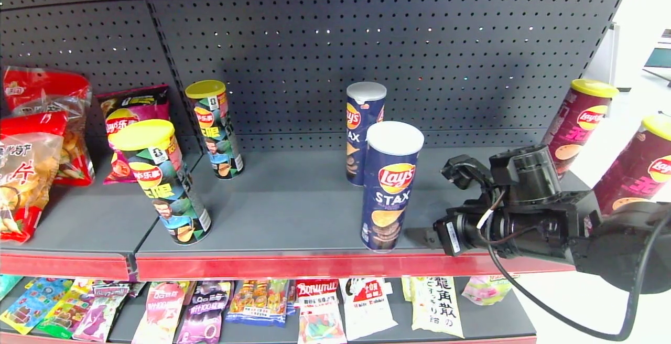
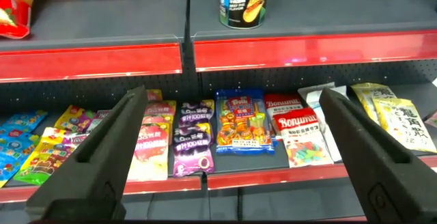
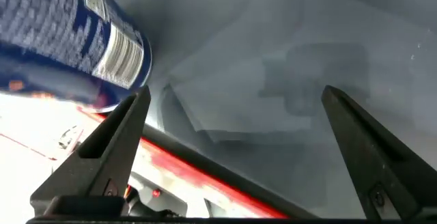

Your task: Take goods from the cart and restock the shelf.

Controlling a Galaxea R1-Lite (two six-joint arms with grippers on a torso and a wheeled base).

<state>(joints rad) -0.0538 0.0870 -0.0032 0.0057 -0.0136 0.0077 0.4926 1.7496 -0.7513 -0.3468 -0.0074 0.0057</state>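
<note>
A: Gripping the tall blue cardboard crisp can with the white lid [image 1: 390, 186], how would it handle?

B: Light, stiff, smooth-walled and easily tipped, I'd judge, so take it mid-body. It stands upright at the front of the grey metal shelf [image 1: 293, 202], just beside the right gripper [image 1: 424, 236], whose fingers are spread and empty.

A: Anything in the way?

B: A second blue can [image 1: 363, 129] stands close behind it, and a maroon yellow-lidded can [image 1: 576, 118] is off to the right. The left gripper [image 2: 232, 94] hangs spread before the lower shelf's sweet packets [image 2: 239, 121].
</note>
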